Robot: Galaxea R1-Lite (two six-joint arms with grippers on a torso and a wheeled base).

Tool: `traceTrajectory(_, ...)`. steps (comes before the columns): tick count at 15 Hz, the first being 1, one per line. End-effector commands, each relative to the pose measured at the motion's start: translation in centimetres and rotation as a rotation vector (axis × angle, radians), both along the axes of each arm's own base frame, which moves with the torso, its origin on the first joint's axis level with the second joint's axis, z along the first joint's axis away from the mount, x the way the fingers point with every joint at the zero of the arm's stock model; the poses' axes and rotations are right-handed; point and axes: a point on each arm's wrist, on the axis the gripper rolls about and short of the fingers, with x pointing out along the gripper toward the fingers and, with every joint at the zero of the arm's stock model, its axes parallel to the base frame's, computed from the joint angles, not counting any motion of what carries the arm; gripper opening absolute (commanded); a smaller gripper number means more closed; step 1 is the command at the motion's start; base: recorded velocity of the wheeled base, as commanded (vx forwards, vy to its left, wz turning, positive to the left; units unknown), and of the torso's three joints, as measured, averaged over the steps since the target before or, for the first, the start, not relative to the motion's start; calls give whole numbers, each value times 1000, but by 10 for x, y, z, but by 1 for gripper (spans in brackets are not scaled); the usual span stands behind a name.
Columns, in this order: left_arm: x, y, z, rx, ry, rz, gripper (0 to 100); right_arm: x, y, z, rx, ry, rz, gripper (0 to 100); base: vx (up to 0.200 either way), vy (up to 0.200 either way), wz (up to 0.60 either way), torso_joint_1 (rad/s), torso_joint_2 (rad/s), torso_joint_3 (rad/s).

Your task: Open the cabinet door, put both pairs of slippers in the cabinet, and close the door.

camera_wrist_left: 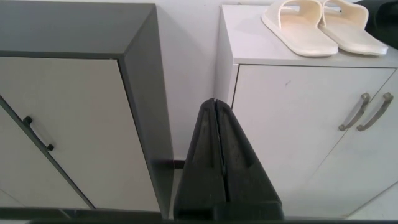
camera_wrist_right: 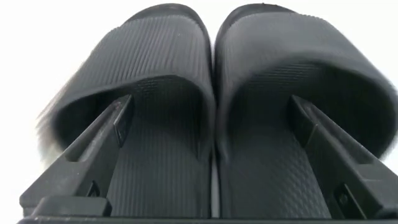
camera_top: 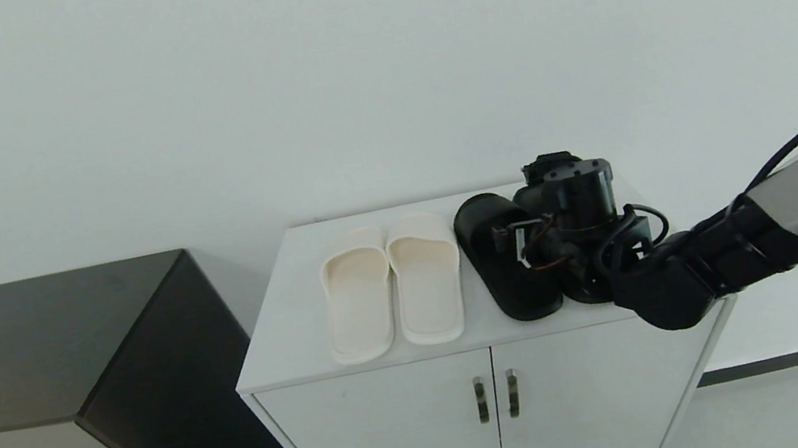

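Slippers, head view: the black slippers (camera_top: pixel 503 265) lay on top of the white cabinet (camera_top: pixel 378 433), right of frame centre, with the cream slippers (camera_top: pixel 417 278) side by side just to their left. The right gripper (camera_top: pixel 534 243) sat low over the black pair and hid most of the right-hand one. Both cabinet doors were shut, their handles (camera_top: pixel 481 398) meeting at lower centre. A dark-topped cabinet (camera_top: pixel 43 344) filled the lower left.

Left wrist view: the left gripper (camera_wrist_left: pixel 219 162) hung at lower centre with its fingers pressed together and nothing between them, in front of the gap between the two cabinets. The cream pair showed at upper right, the door handles at right.

Right wrist view: the black pair lay side by side with their inner edges touching. The right gripper's fingers (camera_wrist_right: pixel 115 134) were spread wide, one over each footbed, tips at the mouths of the straps and clamped on nothing.

Handling, as judged: the slippers looked like moulded foam, so light, springy and unbreakable, and the ribbed straps should give some friction. The thick strap arches looked like the best hold. Closing the fingers inward would pinch the two adjoining strap walls and could lift both at once. A soft wall might fold and let one slipper sag or slide out.
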Motion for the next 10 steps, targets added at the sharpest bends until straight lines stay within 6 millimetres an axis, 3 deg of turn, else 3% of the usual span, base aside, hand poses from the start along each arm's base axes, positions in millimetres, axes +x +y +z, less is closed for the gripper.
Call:
traceTrajectory(1, 0, 0, 0, 0, 0, 0, 0, 14, 3, -11, -9, 3, -9, 100, 0, 0, 0, 0, 0, 0)
traceTrajectory(6, 0, 0, 0, 0, 0, 1, 0, 34, 0, -11, -31, -30, -35, 100, 0, 0, 0, 0, 0, 0)
traceTrajectory(7, 0, 0, 0, -2, 0, 1, 0, 35, 0, -11, -32, -30, -34, 0, 0, 0, 0, 0, 0, 0)
traceTrajectory(10, 0, 0, 0, 0, 0, 1, 0, 34, 1, -11, -51, -32, -33, 0, 0, 0, 0, 0, 0, 0)
